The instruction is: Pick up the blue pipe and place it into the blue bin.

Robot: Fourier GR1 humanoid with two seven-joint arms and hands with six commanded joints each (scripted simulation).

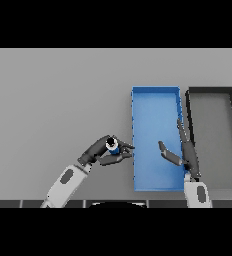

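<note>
A plain grey table (pixel 53 95) fills the view, evenly lit, with a darker strip along its near edge

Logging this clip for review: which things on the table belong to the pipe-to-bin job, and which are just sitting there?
Part of the job:
- blue pipe, held in the left hand, just left of the bin
- blue bin

Just there:
- dark bin, right of the blue one
- right hand, open over the blue bin, holding nothing
</note>
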